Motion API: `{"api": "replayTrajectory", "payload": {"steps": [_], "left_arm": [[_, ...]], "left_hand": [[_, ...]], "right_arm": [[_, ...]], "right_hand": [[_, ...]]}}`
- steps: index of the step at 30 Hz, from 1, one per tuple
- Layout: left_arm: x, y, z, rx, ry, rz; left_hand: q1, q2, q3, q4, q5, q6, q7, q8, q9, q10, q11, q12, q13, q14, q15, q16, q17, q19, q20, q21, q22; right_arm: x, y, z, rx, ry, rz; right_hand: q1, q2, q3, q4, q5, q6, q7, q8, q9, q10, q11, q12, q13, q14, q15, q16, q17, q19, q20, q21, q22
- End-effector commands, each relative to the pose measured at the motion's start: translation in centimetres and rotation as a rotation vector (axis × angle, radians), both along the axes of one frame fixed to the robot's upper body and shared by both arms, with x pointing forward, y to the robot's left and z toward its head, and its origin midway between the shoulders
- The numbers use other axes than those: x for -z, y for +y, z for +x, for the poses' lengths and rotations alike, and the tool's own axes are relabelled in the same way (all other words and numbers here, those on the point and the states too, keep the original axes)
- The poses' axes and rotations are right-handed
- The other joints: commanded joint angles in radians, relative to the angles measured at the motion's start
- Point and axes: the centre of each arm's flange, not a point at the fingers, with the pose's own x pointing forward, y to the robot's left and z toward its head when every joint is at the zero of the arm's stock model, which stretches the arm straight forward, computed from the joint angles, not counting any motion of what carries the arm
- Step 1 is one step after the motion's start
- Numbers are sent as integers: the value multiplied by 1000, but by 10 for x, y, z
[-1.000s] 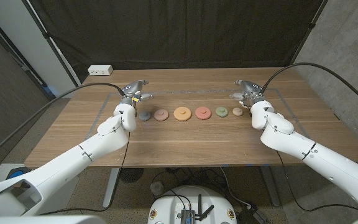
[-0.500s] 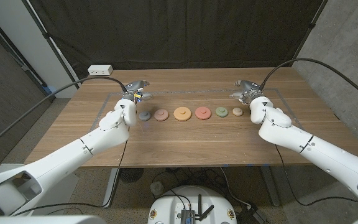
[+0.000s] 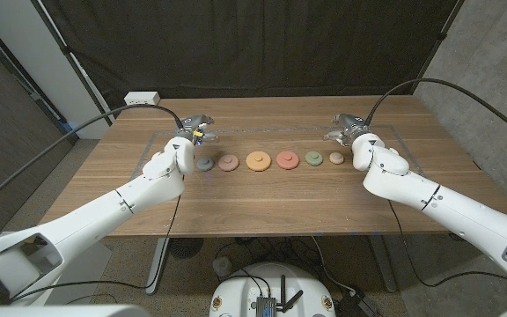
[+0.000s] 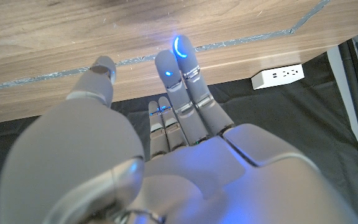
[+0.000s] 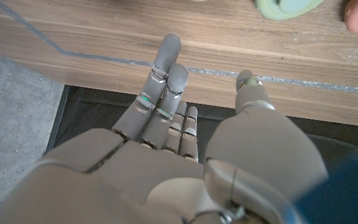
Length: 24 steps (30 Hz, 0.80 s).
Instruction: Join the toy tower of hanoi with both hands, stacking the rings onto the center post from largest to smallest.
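since a second ago both arms have swung a little inward at the elbows, while the row of toy pieces has stayed where it was. the left hand (image 3: 194, 130) hovers just behind the small grey-blue ring (image 3: 204, 163), fingers spread and grasping nothing; the right hand (image 3: 345, 129) hovers just behind the small tan ring (image 3: 336, 158), likewise released and empty. taking the large orange ring (image 3: 257, 160) as the middle of the row on the wooden table (image 3: 262, 204): the pink ring (image 3: 228, 162) lies just to its left, then the grey-blue one; the red ring (image 3: 287, 159) lies just to its right, then the green ring (image 3: 313, 158) and the tan one. nothing lies between either hand and its nearest ring. a white power strip (image 3: 142, 99) sits far left behind the row, at the table's back corner; no writing on it can be read. a black curtain (image 3: 253, 44) hangs behind.
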Motion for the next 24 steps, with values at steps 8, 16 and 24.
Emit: {"api": "replayTrajectory", "payload": {"steps": [8, 16, 24], "left_arm": [[6, 4, -6, 7, -34, -22], [8, 5, -7, 7, -31, -28], [10, 7, -8, 6, -35, -37]], "left_hand": [[3, 12, -11, 0, 10, 11, -7, 4, 4, 14, -9, 0, 9, -1, -77, 18, 0, -3, -102, 22, -4], [5, 16, -13, 0, 12, 13, -9, 3, 4, 12, -8, -2, 13, 1, -77, 23, -2, -4, -104, 29, -8], [6, 20, -16, 0, 14, 12, -9, 1, 5, 11, -8, -5, 17, 0, -77, 27, -5, -8, -104, 35, -12]], "right_arm": [[7, 0, -12, -40, 25, -20], [15, -1, -17, -48, 57, -31], [22, -2, -22, -52, 86, -45]], "right_hand": [[-3, 15, -11, 3, 17, 41, -18, 12, 7, 22, -5, 3, -6, -3, -112, 20, -6, -13, -72, 28, -15], [-11, 11, -20, 4, 20, 7, -17, -4, 7, 15, -6, -2, -11, -18, -111, 19, -20, -26, -66, 39, -26], [-15, 7, -27, 3, 21, 18, -9, -1, 7, 13, -7, -3, -14, -26, -111, 20, -31, -37, -65, 45, -36]]}}
